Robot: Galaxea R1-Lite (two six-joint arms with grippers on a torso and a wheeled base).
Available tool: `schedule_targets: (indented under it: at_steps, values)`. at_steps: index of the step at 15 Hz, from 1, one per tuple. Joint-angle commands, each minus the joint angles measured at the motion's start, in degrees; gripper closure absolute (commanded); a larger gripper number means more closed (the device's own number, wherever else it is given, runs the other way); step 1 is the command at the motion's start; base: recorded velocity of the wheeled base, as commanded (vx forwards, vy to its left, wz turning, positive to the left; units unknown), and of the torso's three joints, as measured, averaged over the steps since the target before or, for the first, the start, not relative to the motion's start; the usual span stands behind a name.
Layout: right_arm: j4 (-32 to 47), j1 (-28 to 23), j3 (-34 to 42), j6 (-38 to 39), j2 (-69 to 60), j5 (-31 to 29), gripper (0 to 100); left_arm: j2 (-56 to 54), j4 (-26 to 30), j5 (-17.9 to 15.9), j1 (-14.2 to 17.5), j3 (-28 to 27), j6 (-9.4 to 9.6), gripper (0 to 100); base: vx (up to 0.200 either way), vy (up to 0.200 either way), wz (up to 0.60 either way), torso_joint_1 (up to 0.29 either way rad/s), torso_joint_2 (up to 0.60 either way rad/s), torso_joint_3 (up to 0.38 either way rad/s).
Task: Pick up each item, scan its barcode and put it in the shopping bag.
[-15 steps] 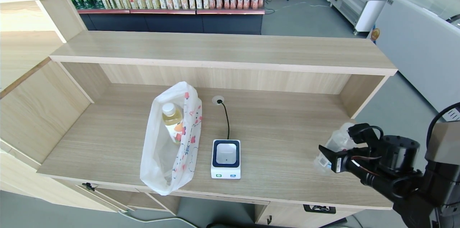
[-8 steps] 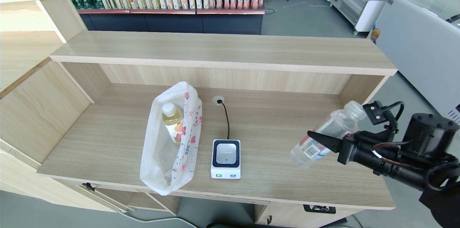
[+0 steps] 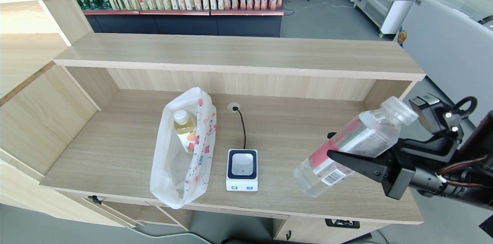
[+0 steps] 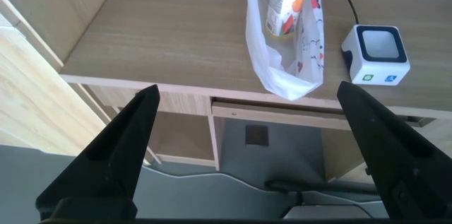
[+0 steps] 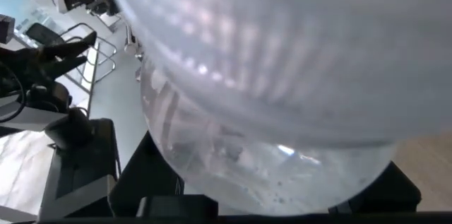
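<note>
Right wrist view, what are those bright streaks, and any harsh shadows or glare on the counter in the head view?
Right wrist view: light glinting off the ribbed plastic of the clear bottle, which sits right against the lens. Head view: even light, only faint soft shadows on the counter by the shopping bag; the window of the scanner carries a pale reflection.

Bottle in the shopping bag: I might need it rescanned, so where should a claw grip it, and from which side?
Likely the neck just under the white cap, coming from above through the open mouth of the bag: the bottle stands cap-up and plastic wraps its sides.
</note>
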State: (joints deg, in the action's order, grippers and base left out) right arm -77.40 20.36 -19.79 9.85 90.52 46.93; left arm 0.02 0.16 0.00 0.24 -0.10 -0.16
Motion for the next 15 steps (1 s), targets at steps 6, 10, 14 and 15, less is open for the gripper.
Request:
schedule_targets:
  at_steps: [6, 10, 14, 15]
  values:
    - [-8.5, 0.8, 0.8, -0.4, 4.4, 12.5, 100, 0.0, 0.0, 0.0, 0.0, 0.0, -0.02, 0, 0.0, 0.0, 0.0, 0.0, 0.0, 0.0]
    - [-12.6, -1.3, 0.4, -1.0, 7.7, 14.0, 100, 0.0, 0.0, 0.0, 0.0, 0.0, -0.02, 0, 0.0, 0.0, 0.0, 0.0, 0.0, 0.0]
    - [-12.6, 1.8, 1.9, -6.9, 8.4, 14.1, 100, 0.0, 0.0, 0.0, 0.0, 0.0, -0.02, 0, 0.0, 0.0, 0.0, 0.0, 0.0, 0.0]
    - [-12.6, 2.4, 1.8, -6.9, 8.2, 14.1, 100, 0.0, 0.0, 0.0, 0.0, 0.0, -0.02, 0, 0.0, 0.0, 0.0, 0.0, 0.0, 0.0]
